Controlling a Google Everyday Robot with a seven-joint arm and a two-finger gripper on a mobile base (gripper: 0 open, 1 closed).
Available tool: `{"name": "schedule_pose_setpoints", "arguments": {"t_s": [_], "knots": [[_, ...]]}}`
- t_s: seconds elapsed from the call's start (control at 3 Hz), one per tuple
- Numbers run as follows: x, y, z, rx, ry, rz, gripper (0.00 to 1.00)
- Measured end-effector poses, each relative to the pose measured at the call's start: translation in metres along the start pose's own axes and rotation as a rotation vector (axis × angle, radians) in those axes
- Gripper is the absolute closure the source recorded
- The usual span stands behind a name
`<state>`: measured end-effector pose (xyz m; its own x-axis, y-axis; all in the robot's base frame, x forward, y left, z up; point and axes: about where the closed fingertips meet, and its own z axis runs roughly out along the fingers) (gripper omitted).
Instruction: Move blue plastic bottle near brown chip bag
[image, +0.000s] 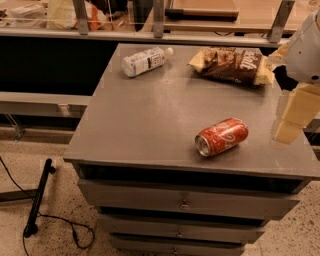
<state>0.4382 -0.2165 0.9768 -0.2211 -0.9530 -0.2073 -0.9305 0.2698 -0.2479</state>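
The blue plastic bottle (145, 60) lies on its side at the back left of the grey cabinet top (150, 125), its white cap pointing right. The brown chip bag (233, 65) lies at the back right, a short gap from the bottle's cap. My gripper (292, 117) hangs at the right edge of the view, over the cabinet's right side, well apart from the bottle and to the right of the red can. It holds nothing that I can see.
A red soda can (222, 136) lies on its side toward the front right of the top. Drawers (185, 202) run below the front edge. A rail and counter (160, 35) stand behind. A black cable (37, 205) lies on the floor at the left.
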Motion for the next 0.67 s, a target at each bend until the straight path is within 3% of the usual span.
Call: {"name": "schedule_pose_setpoints", "arguments": {"t_s": [0.67], "knots": [[-0.0038,-0.0018,0.0014,0.008,-0.019,0.025,0.00]]}}
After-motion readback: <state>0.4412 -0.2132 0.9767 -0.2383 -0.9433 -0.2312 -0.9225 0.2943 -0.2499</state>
